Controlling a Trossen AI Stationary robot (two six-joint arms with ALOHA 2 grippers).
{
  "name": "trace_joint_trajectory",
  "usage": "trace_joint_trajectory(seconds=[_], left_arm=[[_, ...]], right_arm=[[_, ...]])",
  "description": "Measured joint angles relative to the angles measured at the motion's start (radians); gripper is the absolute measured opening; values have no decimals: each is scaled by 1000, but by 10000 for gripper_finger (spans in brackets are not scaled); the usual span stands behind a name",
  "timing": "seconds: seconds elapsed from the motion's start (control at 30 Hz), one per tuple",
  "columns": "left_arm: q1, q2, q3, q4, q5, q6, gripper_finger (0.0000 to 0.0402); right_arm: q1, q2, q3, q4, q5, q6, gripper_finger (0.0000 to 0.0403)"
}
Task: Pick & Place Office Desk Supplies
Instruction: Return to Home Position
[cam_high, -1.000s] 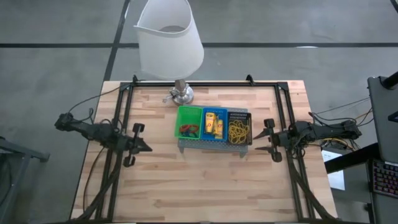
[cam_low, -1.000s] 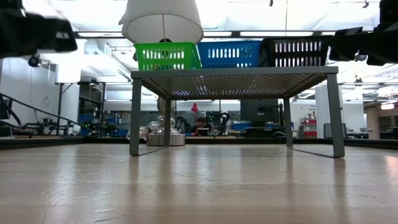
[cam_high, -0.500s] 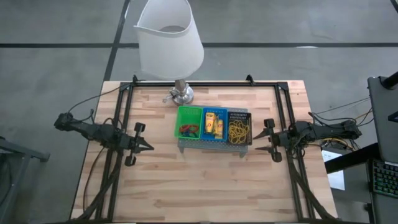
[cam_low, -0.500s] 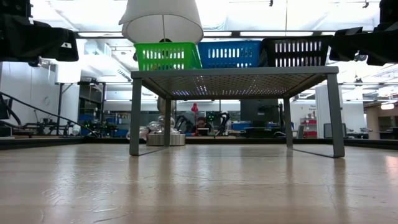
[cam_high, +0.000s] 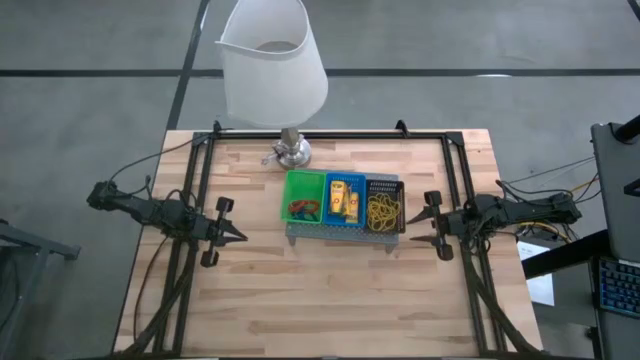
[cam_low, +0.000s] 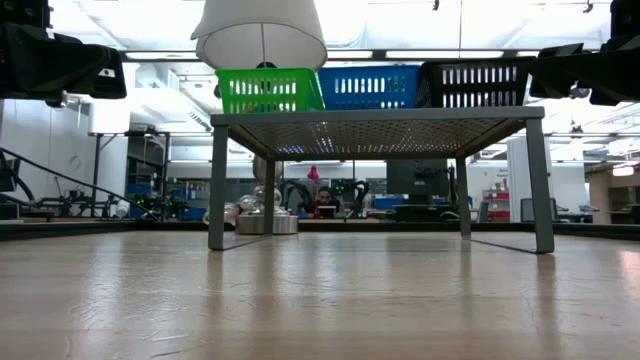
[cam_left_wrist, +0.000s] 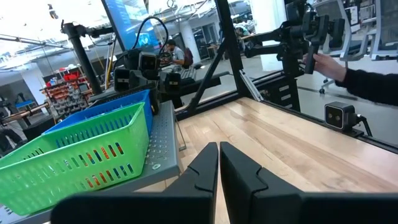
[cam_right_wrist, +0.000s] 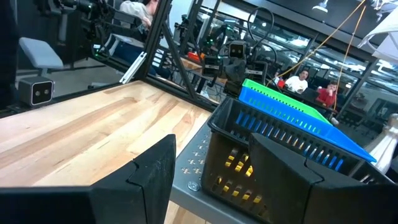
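The left claw (cam_high: 236, 237) hovered near the wooden worktop's (cam_high: 300, 300) left edge, fingers pressed together, empty. The right claw (cam_high: 418, 227) near the right edge gaped, also empty. Between them, side by side on the grey mesh shelf (cam_high: 330, 233), stood three slotted plastic bins: a green bin (cam_high: 303, 187) with red and blue loops (cam_high: 302, 209), a blue bin (cam_high: 345, 182) with stubby yellow sticks (cam_high: 346, 201), and a black bin (cam_high: 385, 186) with thin rubber bands (cam_high: 382, 209).
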Motion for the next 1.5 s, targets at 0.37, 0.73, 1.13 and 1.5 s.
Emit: trace_joint_trajectory(seconds=[0.37, 0.73, 1.13, 1.5], left_arm=[[0, 0, 0, 0, 0, 0, 24], [0, 0, 0, -1, 0, 0, 24], [0, 0, 0, -1, 0, 0, 24], [0, 0, 0, -1, 0, 0, 24]], right_arm=[[0, 0, 0, 0, 0, 81, 201], [0, 0, 0, 0, 0, 76, 201], [0, 0, 0, 0, 0, 77, 201], [0, 0, 0, 0, 0, 79, 201]])
